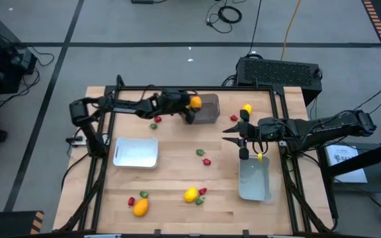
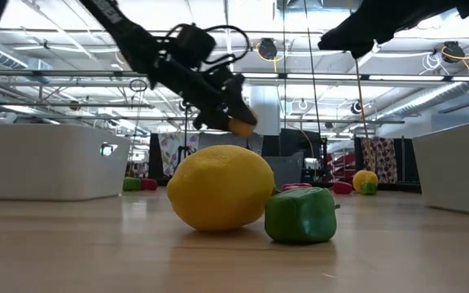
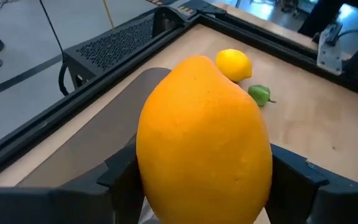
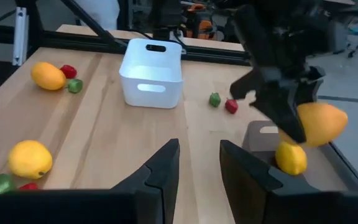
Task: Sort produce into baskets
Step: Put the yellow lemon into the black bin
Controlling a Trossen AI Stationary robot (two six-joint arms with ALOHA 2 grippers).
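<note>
left gripper (image 1: 192,104) pinches an orange fruit (image 1: 195,102) above the grey basket (image 1: 207,110); right gripper (image 1: 233,132), jaws spread, waits near the right light grey basket (image 1: 254,180).

My bench is a pale wooden table (image 1: 177,178) in a dark frame. On it: dark grey basket (image 1: 207,109), one white basket, one light grey basket, plus scattered produce, e.g. lemon (image 1: 190,194), orange fruit (image 1: 140,207).
</note>
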